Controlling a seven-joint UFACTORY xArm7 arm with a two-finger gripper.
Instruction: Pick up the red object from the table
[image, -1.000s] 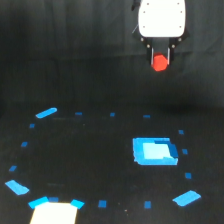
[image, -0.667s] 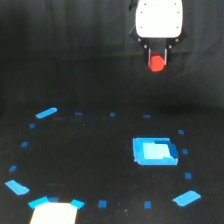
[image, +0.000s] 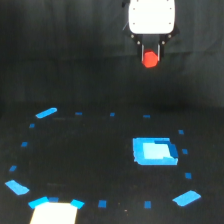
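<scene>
The red object (image: 150, 59) is a small rounded red-orange block hanging high in the exterior view, well above the black table (image: 90, 150). My gripper (image: 150, 54) is shut on it, its dark fingers clasping the block's upper part under the white body. The block's lower half shows below the fingertips.
A bright blue square patch (image: 154, 151) lies on the table below and slightly right of the gripper. Small blue tape marks (image: 46, 113) form a ring around the table. A pale rectangle (image: 54, 212) sits at the bottom left edge.
The gripper with the red object has risen slightly and stays shut on it. Nothing on the table has moved.
</scene>
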